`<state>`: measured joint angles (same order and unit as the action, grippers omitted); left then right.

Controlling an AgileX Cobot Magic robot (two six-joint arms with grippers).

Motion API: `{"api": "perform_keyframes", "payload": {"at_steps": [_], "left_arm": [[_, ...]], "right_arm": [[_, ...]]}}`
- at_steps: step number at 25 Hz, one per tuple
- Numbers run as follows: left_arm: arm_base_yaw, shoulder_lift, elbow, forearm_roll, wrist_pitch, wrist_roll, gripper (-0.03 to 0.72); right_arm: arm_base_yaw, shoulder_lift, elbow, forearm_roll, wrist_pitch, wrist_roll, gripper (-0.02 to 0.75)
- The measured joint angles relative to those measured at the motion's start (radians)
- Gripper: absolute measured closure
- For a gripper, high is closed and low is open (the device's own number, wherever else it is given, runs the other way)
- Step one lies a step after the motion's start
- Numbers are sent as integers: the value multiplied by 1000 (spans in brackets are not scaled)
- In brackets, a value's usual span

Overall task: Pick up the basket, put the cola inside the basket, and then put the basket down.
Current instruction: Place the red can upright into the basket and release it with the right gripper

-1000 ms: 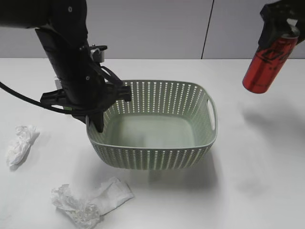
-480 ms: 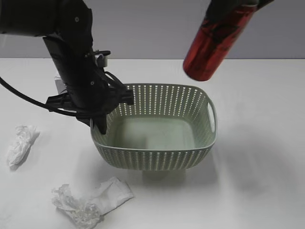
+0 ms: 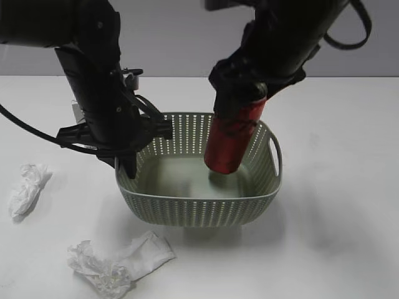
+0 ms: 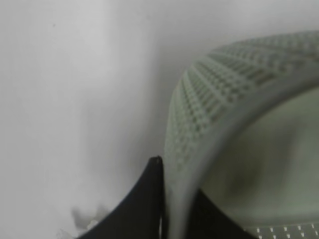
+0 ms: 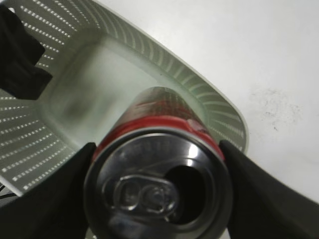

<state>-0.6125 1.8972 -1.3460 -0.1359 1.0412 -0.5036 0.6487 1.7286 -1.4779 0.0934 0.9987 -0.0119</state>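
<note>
The pale green slotted basket (image 3: 199, 205) hangs a little above the white table, its shadow beneath it. My left gripper (image 3: 128, 159) is shut on the basket's left rim; in the left wrist view the rim (image 4: 199, 124) runs between my two black fingers (image 4: 172, 199). My right gripper (image 3: 240, 103) is shut on the red cola can (image 3: 230, 140), held tilted with its lower end inside the basket, near the floor on the right side. The right wrist view shows the can's silver top (image 5: 157, 186) between my fingers, with the basket (image 5: 219, 107) below.
Crumpled white paper lies at the left (image 3: 26, 187) and at the front left (image 3: 118, 261) of the white table. The wall stands behind the table.
My right gripper has swept the can from the upper right leftward and down into the basket. The left gripper and basket have stayed almost still.
</note>
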Motion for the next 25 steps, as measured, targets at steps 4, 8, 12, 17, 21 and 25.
{"api": "perform_keyframes", "payload": {"at_steps": [4, 8, 12, 17, 21, 25], "left_arm": [[0, 0, 0, 0, 2, 0, 692], [0, 0, 0, 0, 2, 0, 692], [0, 0, 0, 3, 6, 0, 692], [0, 0, 0, 3, 9, 0, 692], [0, 0, 0, 3, 14, 0, 692], [0, 0, 0, -3, 17, 0, 692]], "right_arm": [[0, 0, 110, 3, -98, 1, 226], [0, 1, 135, 30, -108, -30, 223], [0, 1, 135, 56, -117, -40, 103], [0, 1, 132, 58, -113, -42, 113], [0, 1, 35, 38, -40, -44, 114], [-26, 1, -138, 8, 89, -45, 127]]}}
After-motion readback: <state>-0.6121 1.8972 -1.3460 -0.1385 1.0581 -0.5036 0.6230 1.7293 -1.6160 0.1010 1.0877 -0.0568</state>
